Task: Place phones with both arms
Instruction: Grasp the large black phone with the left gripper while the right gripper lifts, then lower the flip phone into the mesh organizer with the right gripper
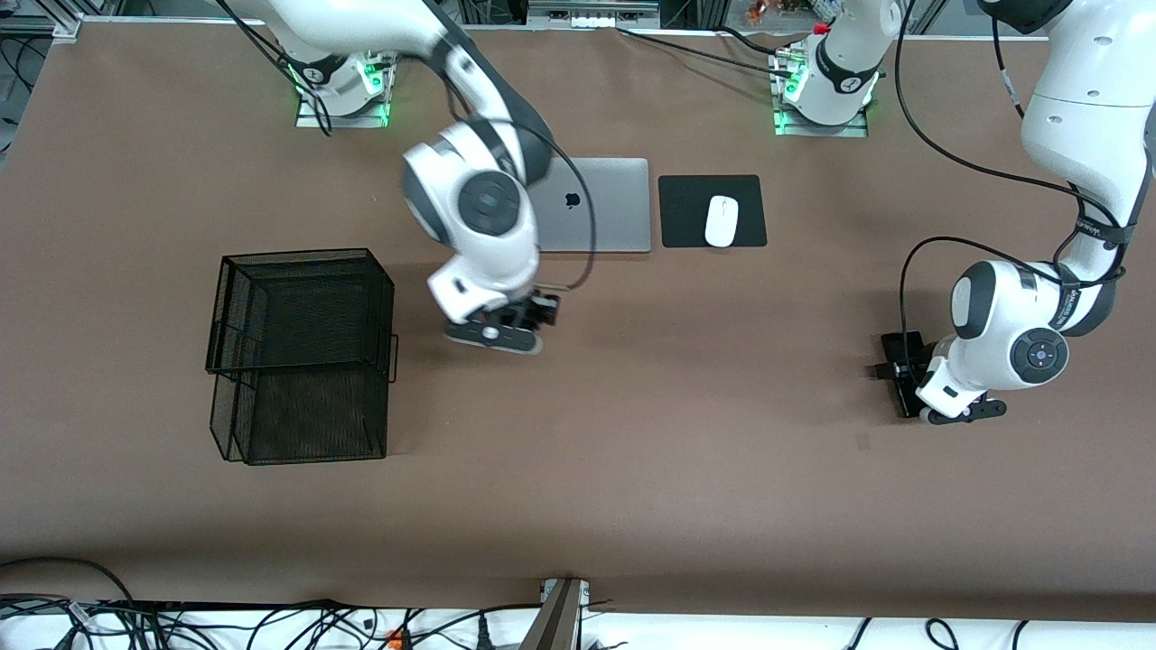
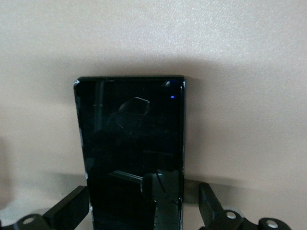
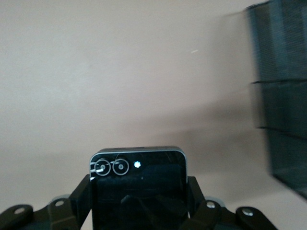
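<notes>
Phones are mid-transfer, and nothing has gone into the mesh rack (image 1: 302,352) as far as the front view shows: its tiers look bare, though the dark mesh could hide something flat.

Right gripper (image 3: 139,211) first. It has clamped down on the black flip phone (image 3: 139,184), a finger pressed against either side, twin lenses facing the wrist camera. In the front view that hand hangs over bare table (image 1: 632,433) between the rack and the laptop (image 1: 601,206), and the rack's edge shows close by in the wrist view. Judging from that, the carry to the rack is under way and the drop is what remains for this phone.

Over to the left gripper (image 2: 144,211), at the left arm's end of the table. Jaws spread wide, one finger on each side of the slim black slab (image 2: 129,148), which lies flat on the table. No contact visible yet, so that grasp is not made; closing and lifting are yet to come.

Lilac phone is nowhere in view. The mouse (image 1: 721,220) sits on its pad (image 1: 686,212) beside the laptop, out of play.
</notes>
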